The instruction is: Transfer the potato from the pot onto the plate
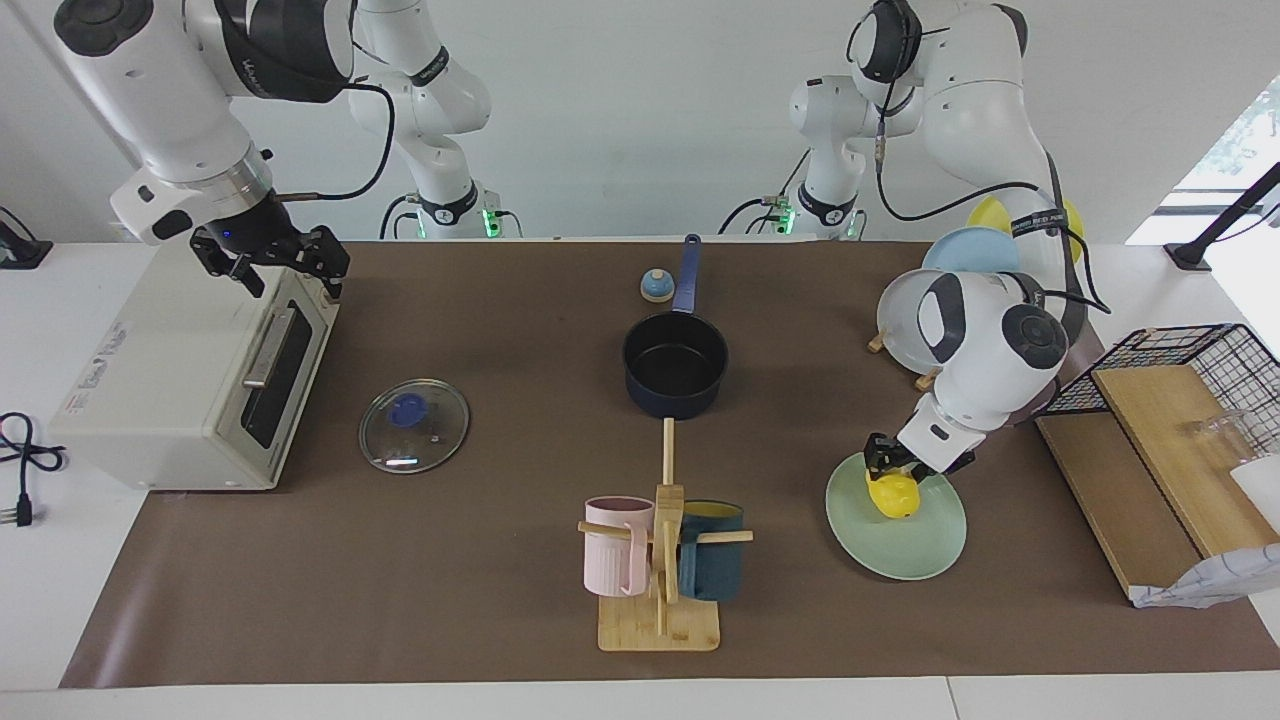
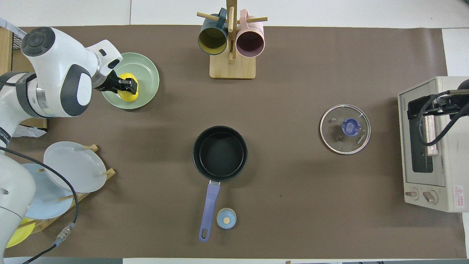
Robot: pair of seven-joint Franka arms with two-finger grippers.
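The left arm bends down from its base with its elbow high and its wrist tipped steeply toward the bench [image 1: 500, 600], so that the left pincer [image 1: 889, 470] sits low over the pale mint-green round plate [image 1: 915, 550], at the left arm's end of the bench. Its black fingers [image 2: 126, 85] are opening to let go of the small bright yellow lumpy toy potato [image 1: 893, 495], which is down within the plate's rim on the part of the plate nearest the robots; whether the potato rests on the plate cannot be told.

The dark navy-blue round saucepan [image 1: 675, 365] with its long straight blue handle [image 2: 209, 205] stands mid-bench with its black interior bare, well apart from the plate. A round glass lid with a blue knob [image 1: 413, 425] lies flat toward the right arm's end.

The right arm waits with the right pincer [image 1: 285, 262] held above the top front edge of the cream toaster oven [image 1: 190, 380], its fingers spread apart.
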